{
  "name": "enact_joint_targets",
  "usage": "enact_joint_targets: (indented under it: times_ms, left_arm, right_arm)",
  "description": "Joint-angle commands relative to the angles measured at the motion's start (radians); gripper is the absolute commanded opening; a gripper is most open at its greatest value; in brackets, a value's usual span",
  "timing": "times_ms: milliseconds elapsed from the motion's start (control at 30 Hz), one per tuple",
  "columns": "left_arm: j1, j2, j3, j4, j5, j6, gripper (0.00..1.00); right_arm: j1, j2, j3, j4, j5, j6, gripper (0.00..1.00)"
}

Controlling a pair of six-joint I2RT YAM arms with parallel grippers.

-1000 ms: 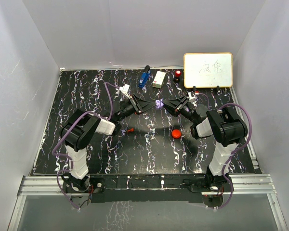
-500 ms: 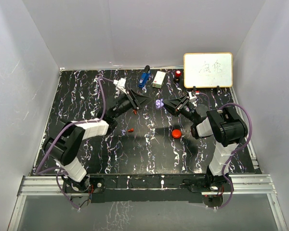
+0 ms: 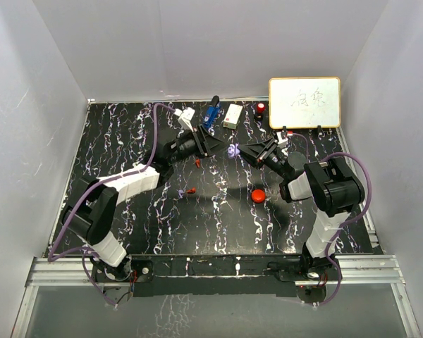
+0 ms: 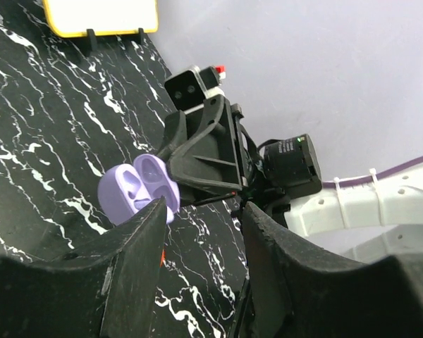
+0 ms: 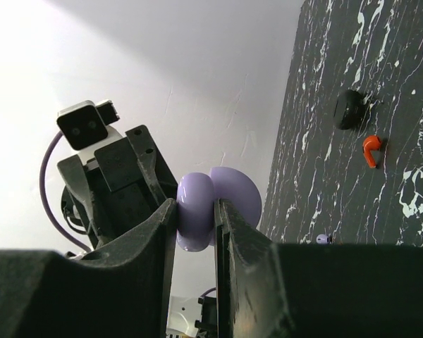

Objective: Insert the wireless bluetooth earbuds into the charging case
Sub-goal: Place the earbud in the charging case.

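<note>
The right gripper (image 5: 195,208) had its jaws clenched on the purple charging case (image 5: 234,191); those of the left gripper (image 4: 201,222) stood apart, empty

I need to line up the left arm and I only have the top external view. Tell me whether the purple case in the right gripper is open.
Observer: It is open. The left wrist view shows the purple case as two hollow halves side by side, with their insides towards that camera.
Operator: Report how the right gripper has it.
Observer: In the right wrist view the right gripper is pinching one half of the case. The other half stands free beside it.
Operator: Give me the left gripper's jaws.
Observer: In the left wrist view the left gripper has its jaws apart, and its tips are short of the case.
</note>
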Motion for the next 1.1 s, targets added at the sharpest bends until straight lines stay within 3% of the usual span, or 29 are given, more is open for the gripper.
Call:
enact_joint_targets:
  times_ms: [0, 1067]
  left_arm:
    - [-0.020, -0.030, 0.051, -0.007, 0.070, 0.025, 0.46]
    - [-0.086, 0.018, 0.095, -0.059, 0.107, 0.101, 0.46]
  right_arm:
    - [-0.003, -0.034, 0.035, 0.047, 0.010, -0.023, 0.00]
    - [-0.002, -0.028, 0.053, 0.023, 0.012, -0.021, 0.00]
